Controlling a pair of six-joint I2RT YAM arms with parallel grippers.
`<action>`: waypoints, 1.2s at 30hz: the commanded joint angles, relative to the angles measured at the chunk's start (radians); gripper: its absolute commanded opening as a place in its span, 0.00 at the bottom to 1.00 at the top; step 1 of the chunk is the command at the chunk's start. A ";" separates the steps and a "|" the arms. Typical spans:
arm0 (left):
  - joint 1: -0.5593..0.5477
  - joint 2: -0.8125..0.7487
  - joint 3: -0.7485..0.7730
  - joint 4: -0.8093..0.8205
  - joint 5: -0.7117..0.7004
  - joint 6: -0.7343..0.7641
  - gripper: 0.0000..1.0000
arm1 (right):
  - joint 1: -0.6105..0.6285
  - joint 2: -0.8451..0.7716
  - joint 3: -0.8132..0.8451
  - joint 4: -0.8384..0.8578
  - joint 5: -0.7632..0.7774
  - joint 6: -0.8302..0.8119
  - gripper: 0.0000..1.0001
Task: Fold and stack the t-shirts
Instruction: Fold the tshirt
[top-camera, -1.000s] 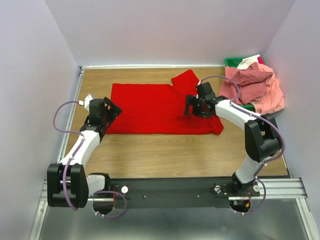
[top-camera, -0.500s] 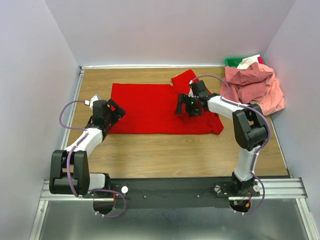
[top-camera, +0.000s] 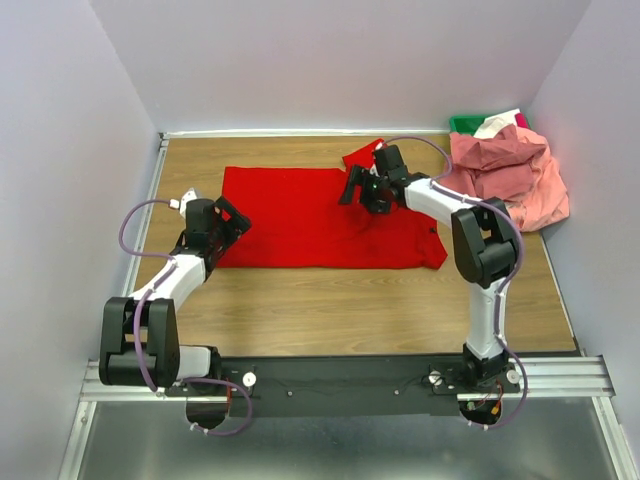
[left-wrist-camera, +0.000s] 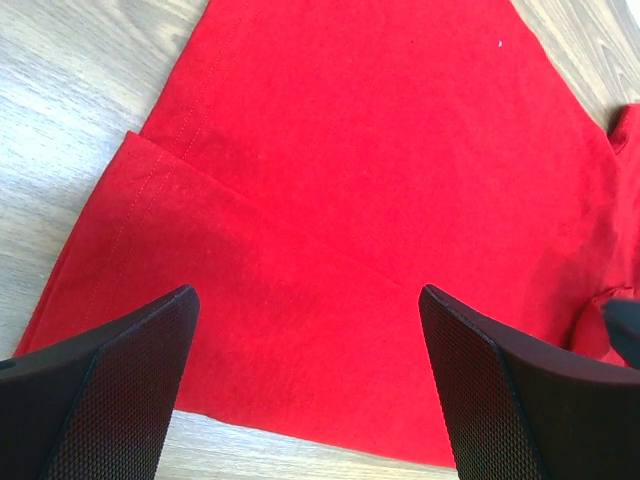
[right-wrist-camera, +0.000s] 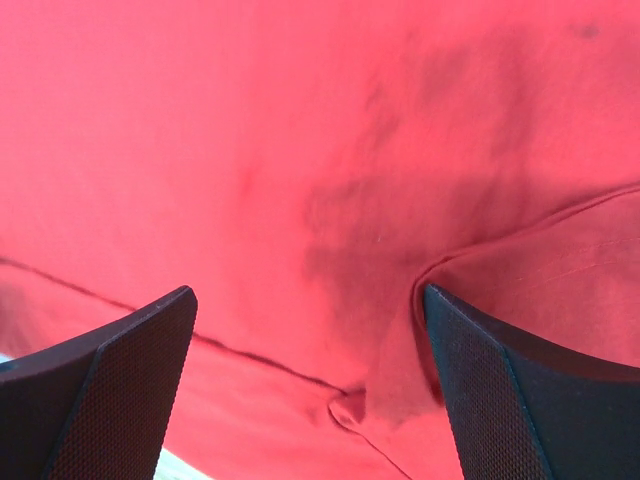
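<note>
Wood-grain tabletop (top-camera: 350, 310), boxed in by plain pale walls (top-camera: 330, 60) at the back and both sides, shows bare board in a wide strip on the near side of both grippers. Bright red t-shirt (top-camera: 300, 225), soft matte cloth, lies spread flat in a rough rectangle between the two grippers, one short sleeve poking out just beyond the right gripper (top-camera: 352, 190). Salmon pink t-shirts (top-camera: 510, 175) sit crumpled in a loose heap well to the right of that gripper, toward the right wall, spilling out of a green bin (top-camera: 462, 123) in the back corner; a scrap of white cloth (top-camera: 497, 122) shows on top. The right gripper hangs low over the red shirt's far right part, jaws spread wide and holding nothing; below its fingers the cloth is wrinkled, with a raised fold edge by one finger. The left gripper (top-camera: 232, 220) hovers over the shirt's left end, jaws likewise spread wide and empty; a stitched hem layer runs diagonally ahead of it, with bare wood just outside the cloth.
</note>
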 joint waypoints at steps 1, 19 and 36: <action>-0.006 -0.005 0.035 -0.021 -0.018 0.016 0.99 | 0.003 0.022 0.053 0.006 0.091 0.083 1.00; -0.006 -0.060 0.023 -0.034 -0.003 0.017 0.99 | 0.018 -0.248 -0.284 -0.012 -0.003 -0.047 1.00; -0.006 -0.074 0.006 -0.043 0.001 0.031 0.99 | 0.069 0.023 0.070 -0.006 -0.054 -0.102 1.00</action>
